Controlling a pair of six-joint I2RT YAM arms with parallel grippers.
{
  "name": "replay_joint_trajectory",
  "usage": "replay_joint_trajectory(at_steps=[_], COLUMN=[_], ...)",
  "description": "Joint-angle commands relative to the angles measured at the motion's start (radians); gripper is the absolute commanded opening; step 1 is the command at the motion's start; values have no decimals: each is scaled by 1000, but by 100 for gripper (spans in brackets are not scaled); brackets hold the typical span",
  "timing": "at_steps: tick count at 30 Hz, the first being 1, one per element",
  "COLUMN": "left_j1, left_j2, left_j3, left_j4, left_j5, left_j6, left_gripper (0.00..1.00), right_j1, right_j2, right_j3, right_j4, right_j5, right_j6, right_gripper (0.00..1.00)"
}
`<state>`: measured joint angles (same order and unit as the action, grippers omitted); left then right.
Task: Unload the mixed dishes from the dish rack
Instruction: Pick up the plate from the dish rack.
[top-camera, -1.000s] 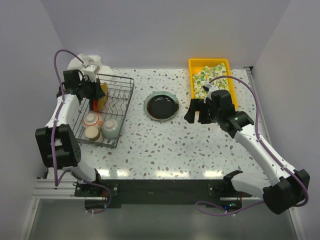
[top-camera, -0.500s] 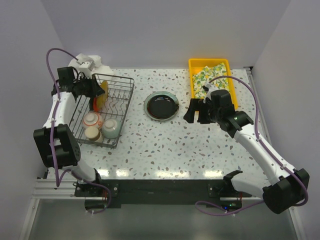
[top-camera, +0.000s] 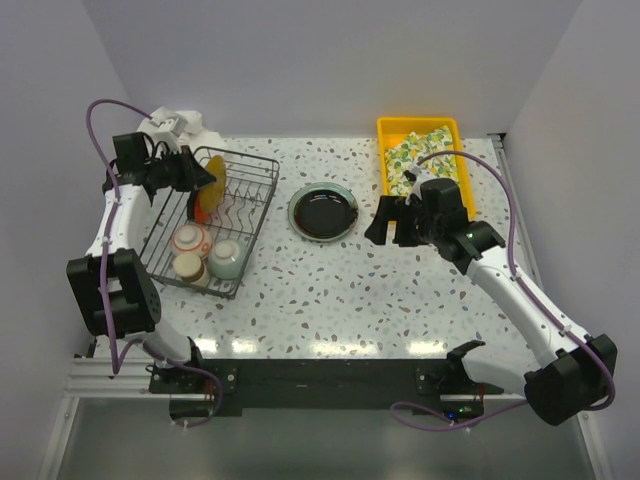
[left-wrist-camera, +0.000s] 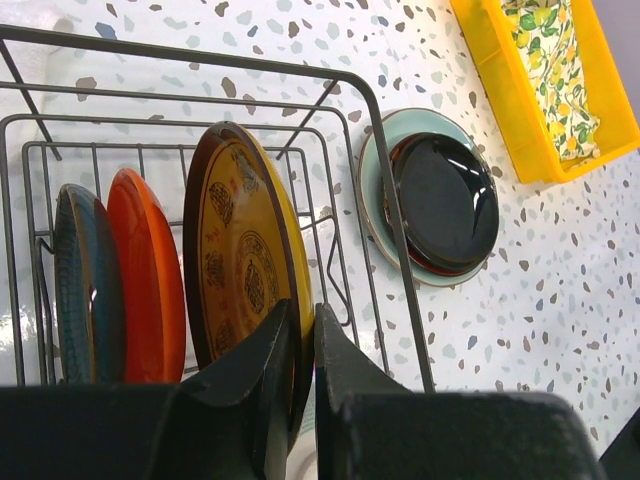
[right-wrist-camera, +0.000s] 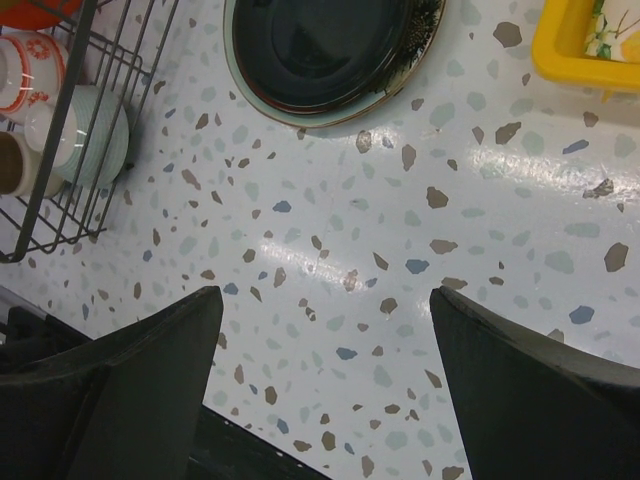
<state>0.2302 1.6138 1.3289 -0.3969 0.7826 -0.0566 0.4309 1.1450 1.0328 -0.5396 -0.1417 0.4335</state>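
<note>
The dish rack (top-camera: 259, 222) is a dark wire basket at the left. My left gripper (top-camera: 195, 170) is shut on the rim of a patterned plate (top-camera: 211, 186), dark red-brown on its face and yellow on its back, standing upright at the rack's far end. In the left wrist view the jaws (left-wrist-camera: 303, 335) pinch this plate (left-wrist-camera: 240, 250). An orange plate (left-wrist-camera: 145, 275) and a dark teal plate (left-wrist-camera: 80, 280) stand beside it. A red-white bowl (top-camera: 187, 239), a grey-brown cup (top-camera: 185, 265) and a whitish cup (top-camera: 226, 258) sit in the rack's near end. My right gripper (top-camera: 390, 222) is open and empty.
A pale green plate with a dark plate on it (top-camera: 322, 212) lies on the table between the arms, also in the right wrist view (right-wrist-camera: 320, 40). A yellow tray (top-camera: 420, 126) with a lemon-print cloth (top-camera: 420, 155) stands at the back right.
My left arm drew back and closed on the patterned plate. The plate now leans right, and the rack's far end has shifted right. The right arm has hardly moved.
</note>
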Motion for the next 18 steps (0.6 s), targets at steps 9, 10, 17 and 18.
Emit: replay_joint_trajectory(at_steps=[9, 10, 17, 18], left_j1=[17, 15, 17, 17], left_j2=[-57, -61, -83, -91], left_j3=[30, 38, 62, 64], left_j4=[-17, -19, -43, -43], left_j5=[130, 130, 135, 142], left_j6=[-114, -115, -120, -121], left_gripper=[0, 0, 0, 0], right_j1=[0, 0, 0, 2], right_j2=[-2, -1, -4, -4], right_j3=[16, 18, 16, 16], right_j4=[41, 43, 50, 52], right_j5=[-35, -36, -41, -42], right_j6=[13, 14, 20, 21], right_gripper=[89, 89, 89, 89])
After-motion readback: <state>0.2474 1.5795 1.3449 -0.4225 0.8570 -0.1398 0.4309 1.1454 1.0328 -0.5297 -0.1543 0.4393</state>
